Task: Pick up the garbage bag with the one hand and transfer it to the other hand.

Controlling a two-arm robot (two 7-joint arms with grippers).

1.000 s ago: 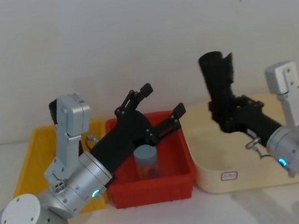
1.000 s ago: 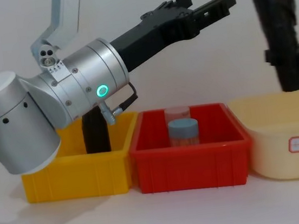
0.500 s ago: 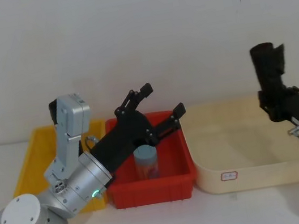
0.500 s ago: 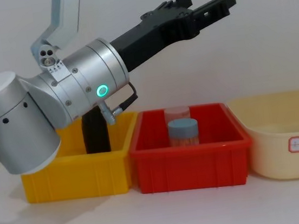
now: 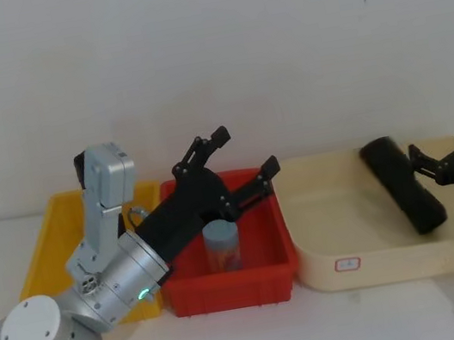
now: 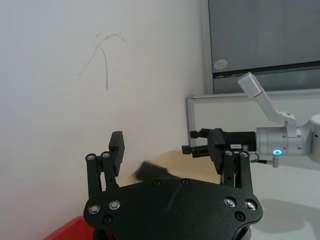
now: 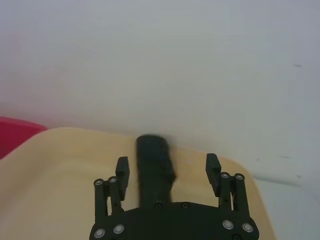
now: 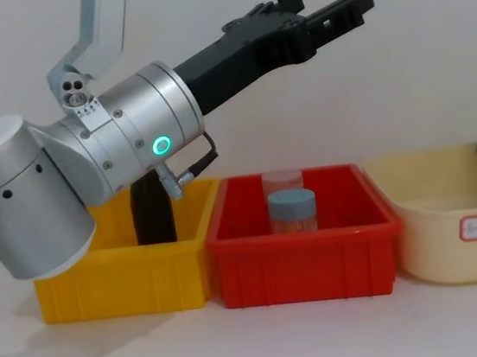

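Tabletop (image 5: 323, 328): tray (image 5: 400, 267) seemingly holds garbage bag (image 5: 401, 184).

Overall light: bright, soft and even; the white wall behind is lit flat.
Direction: from above, judging by the shade pooled beneath things.
Shadows: a broad, soft grey patch lies on the table (image 8: 268, 349) near its front-left corner, under the left arm (image 8: 15, 206); a thinner band runs along the foot of the cream tray (image 8: 437, 232), toward the front-right corner.
Glare: a mild sheen sits on the left arm's silver casing; its green ring light (image 8: 162, 144) glows clearly.
Blur: the garbage bag (image 7: 155, 167) is smeared, its edges soft, in the right wrist view; it is a dark smudge in the left wrist view.
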